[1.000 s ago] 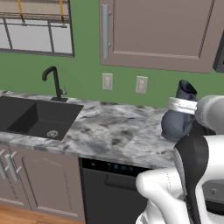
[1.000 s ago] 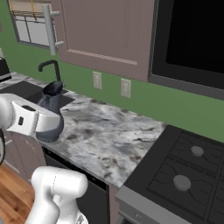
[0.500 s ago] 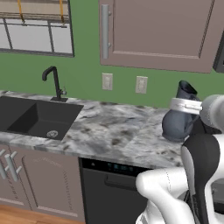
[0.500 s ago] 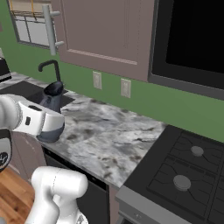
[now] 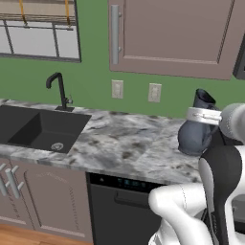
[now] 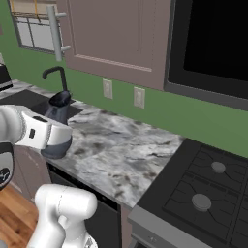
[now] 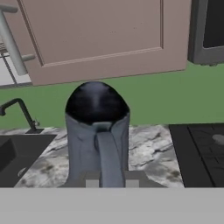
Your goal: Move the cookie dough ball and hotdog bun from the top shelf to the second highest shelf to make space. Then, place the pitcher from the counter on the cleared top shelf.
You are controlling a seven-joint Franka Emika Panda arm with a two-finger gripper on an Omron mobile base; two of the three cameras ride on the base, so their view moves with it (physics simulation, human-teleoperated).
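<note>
The gripper (image 7: 112,181) has its fingers pinched on the handle of the pitcher (image 5: 195,133), which sits upright at the counter (image 5: 124,143), with the black sink (image 5: 33,131) at its nine o'clock.

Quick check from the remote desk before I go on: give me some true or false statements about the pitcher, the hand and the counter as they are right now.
1. The hand is shut on the handle of the pitcher. True.
2. The pitcher lies on its side in the sink. False: it is upright, over the counter, away from the sink.
3. A black tap stands behind the sink. True.
4. The cabinet door above the counter hangs open. False: it is closed.
5. Two wall outlets sit on the green wall. True.
</note>
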